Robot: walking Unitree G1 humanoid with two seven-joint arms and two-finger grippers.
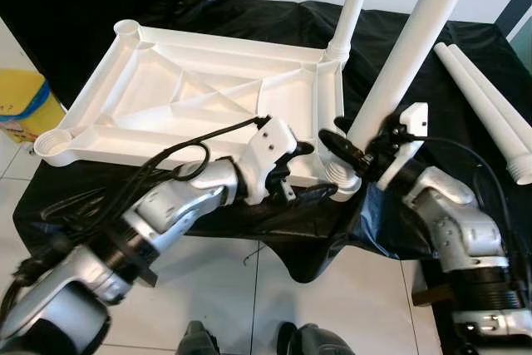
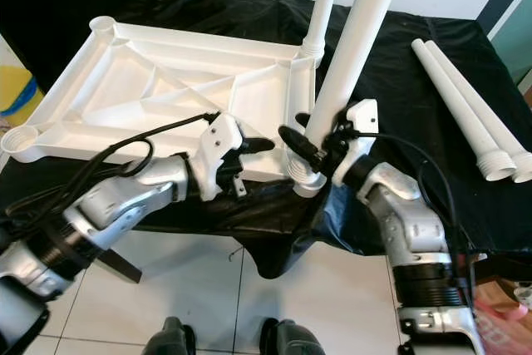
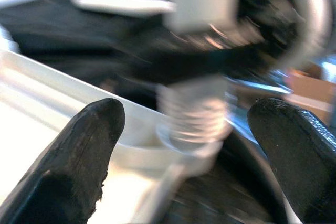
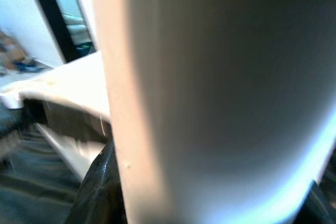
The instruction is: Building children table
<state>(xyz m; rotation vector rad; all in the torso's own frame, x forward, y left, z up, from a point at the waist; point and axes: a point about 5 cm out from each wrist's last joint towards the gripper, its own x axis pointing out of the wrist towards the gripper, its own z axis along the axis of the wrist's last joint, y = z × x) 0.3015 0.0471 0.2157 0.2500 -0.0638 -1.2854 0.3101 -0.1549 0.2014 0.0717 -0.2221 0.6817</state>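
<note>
a black cloth (image 1: 465,64) covers the tabletop in front of us, with pale floor tiles (image 1: 249,297) below its near edge. on the cloth lies the white table top (image 1: 191,93), turned underside up so its ribs and corner sockets face us. one white leg (image 1: 353,6) already stands upright in the far right corner socket. a second leg (image 1: 407,56) is tilted over the near right corner, its threaded end (image 3: 191,121) right at that socket; we cannot tell whether it is seated. two more legs (image 1: 490,106) lie side by side on the cloth, well apart to the right. a yellow container (image 1: 25,106) sits off the left edge.

our right pincer (image 1: 353,155) is clenched around the tilted leg just above its threaded end, and in the right wrist view the leg's white shaft (image 4: 220,93) runs close past the camera. our left pincer (image 1: 299,176) is released, its two black fingers (image 3: 86,145) spread wide, at the near edge of the table top just beside the same corner socket and not grasping anything.
</note>
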